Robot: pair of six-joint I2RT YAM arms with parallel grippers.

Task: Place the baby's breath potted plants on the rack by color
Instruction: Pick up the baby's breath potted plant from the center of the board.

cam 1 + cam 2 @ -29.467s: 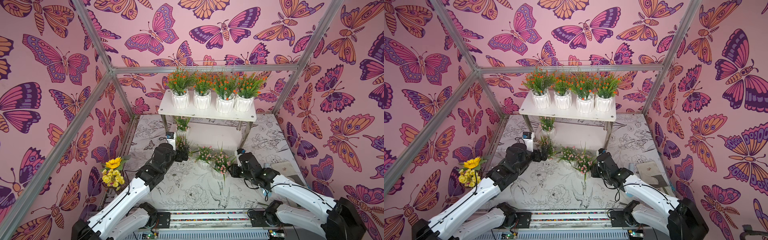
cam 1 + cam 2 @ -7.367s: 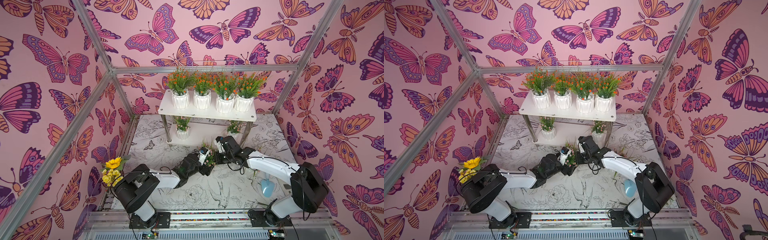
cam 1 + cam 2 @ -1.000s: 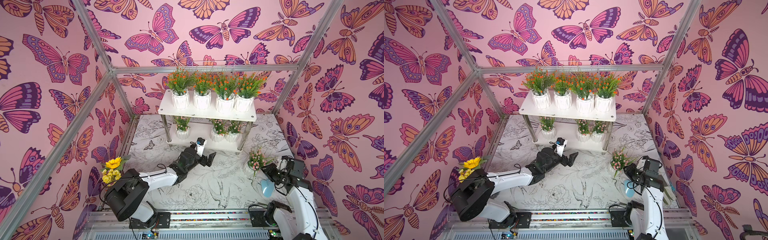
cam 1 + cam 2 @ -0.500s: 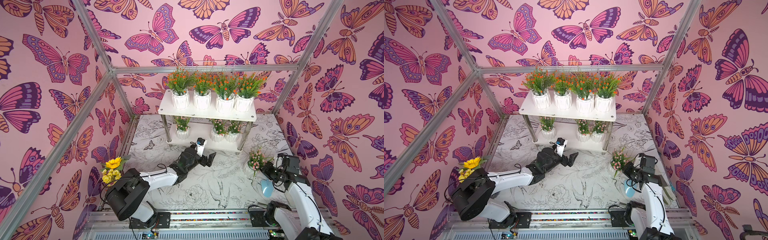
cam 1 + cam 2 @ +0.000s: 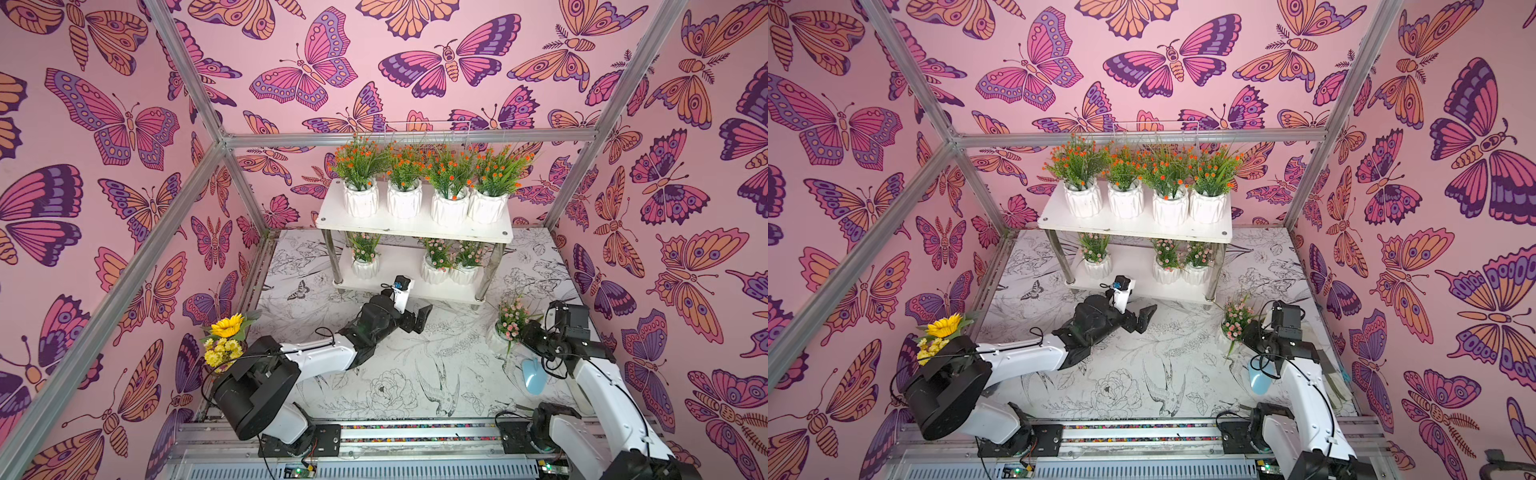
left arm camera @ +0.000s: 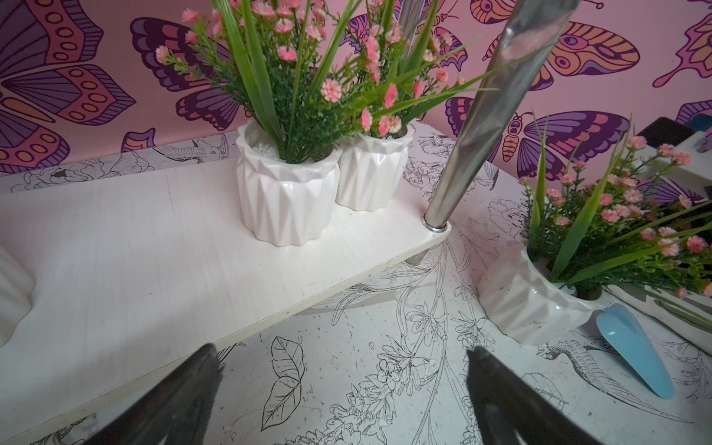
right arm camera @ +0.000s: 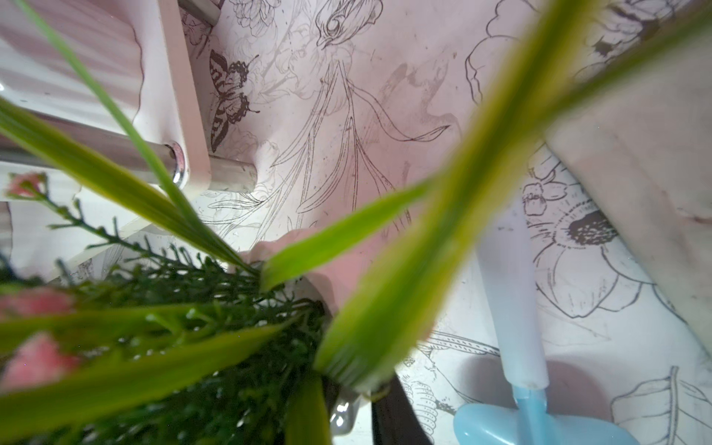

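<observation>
The rack (image 5: pixel 407 226) (image 5: pixel 1129 232) stands at the back. Its upper board carries several orange baby's breath potted plants (image 5: pixel 405 183). On the lower board (image 6: pixel 135 250) sit three pink ones, one at the left (image 5: pixel 365 257) and two at the right (image 5: pixel 451 262), with a gap between them. Another pink plant (image 5: pixel 510 320) (image 5: pixel 1235 318) (image 6: pixel 531 300) leans on the table to the right of the rack. My right gripper (image 5: pixel 524 334) (image 7: pixel 366 408) is shut on its pot rim. Low in front of the lower board, my left gripper (image 5: pixel 417 322) (image 6: pixel 343 352) stands open and empty.
A yellow sunflower bouquet (image 5: pixel 224 332) stands by the left wall. A light-blue scoop (image 5: pixel 533 376) (image 6: pixel 632 346) lies on the table just in front of the leaning pot. Shiny rack legs (image 6: pixel 481 115) and the metal frame posts (image 5: pixel 582 166) border the space.
My right arm has crept closer to the pink plant on the table and its jaws have narrowed onto the pot rim. The left arm has not moved.
</observation>
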